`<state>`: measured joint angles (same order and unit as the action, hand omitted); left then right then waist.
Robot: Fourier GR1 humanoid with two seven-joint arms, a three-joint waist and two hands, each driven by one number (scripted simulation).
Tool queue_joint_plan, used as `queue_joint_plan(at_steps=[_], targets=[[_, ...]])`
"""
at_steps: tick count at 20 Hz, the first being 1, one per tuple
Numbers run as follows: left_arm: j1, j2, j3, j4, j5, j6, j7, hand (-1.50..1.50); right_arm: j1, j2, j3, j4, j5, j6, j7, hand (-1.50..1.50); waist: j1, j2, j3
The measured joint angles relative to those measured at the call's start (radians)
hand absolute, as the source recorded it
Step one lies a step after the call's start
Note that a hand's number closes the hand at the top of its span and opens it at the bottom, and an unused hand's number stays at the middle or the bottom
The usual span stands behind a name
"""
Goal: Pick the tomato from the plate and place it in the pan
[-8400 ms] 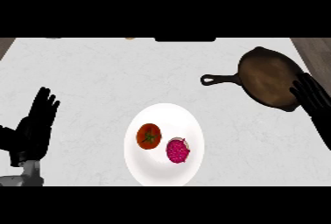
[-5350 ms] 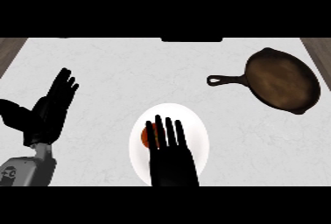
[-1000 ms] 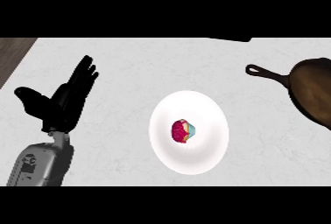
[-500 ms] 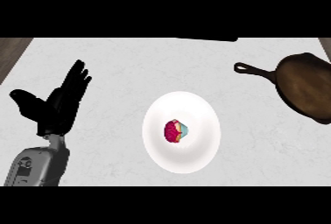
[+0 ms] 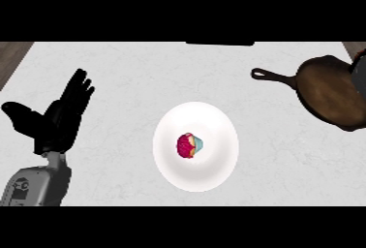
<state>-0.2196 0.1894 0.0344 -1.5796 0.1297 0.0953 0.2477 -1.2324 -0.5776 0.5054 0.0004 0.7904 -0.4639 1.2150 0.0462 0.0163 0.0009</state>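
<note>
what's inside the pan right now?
Visible pan interior shows only bare brown surface, no tomato. Its right part is cut off by the view's edge and covered by a dark shape, likely the right hand.

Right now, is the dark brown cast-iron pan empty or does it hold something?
Cannot tell fully: the pan shows a bare inside, but its right part lies beyond the view's edge.

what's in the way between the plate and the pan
Nothing visible: only bare counter lies between the plate and the pan. The tomato shows nowhere; the plate holds just a pink and blue item.
</note>
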Motion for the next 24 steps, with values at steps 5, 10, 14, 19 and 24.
queue_joint_plan(at_steps=[5, 10, 14, 19, 24], targets=[[0.018, 0.008, 0.011, -0.007, 0.01, -0.009, 0.002, 0.0, 0.094, 0.024, -0.033, 0.0, -0.031, -0.079, 0.002, 1.5, -0.005, -0.001, 0.001], [0.02, 0.011, 0.017, -0.006, 0.013, -0.009, 0.007, 0.0, 0.155, 0.022, -0.121, 0.0, -0.119, -0.165, 0.002, -1.5, -0.015, 0.0, 0.001], [0.015, 0.015, 0.024, -0.003, 0.014, -0.01, 0.005, 0.0, 0.209, 0.046, -0.182, 0.0, -0.18, -0.268, -0.028, -1.5, -0.017, 0.0, 0.002], [0.025, 0.01, 0.022, 0.002, 0.011, -0.013, -0.011, 0.0, 0.235, 0.059, -0.195, 0.0, -0.194, -0.435, -0.06, -1.5, -0.017, -0.004, 0.0], [0.03, 0.01, 0.023, -0.006, 0.005, -0.005, -0.003, 0.0, 0.238, 0.067, -0.197, 0.0, -0.196, -0.668, -0.081, -1.5, -0.027, -0.015, -0.002]])
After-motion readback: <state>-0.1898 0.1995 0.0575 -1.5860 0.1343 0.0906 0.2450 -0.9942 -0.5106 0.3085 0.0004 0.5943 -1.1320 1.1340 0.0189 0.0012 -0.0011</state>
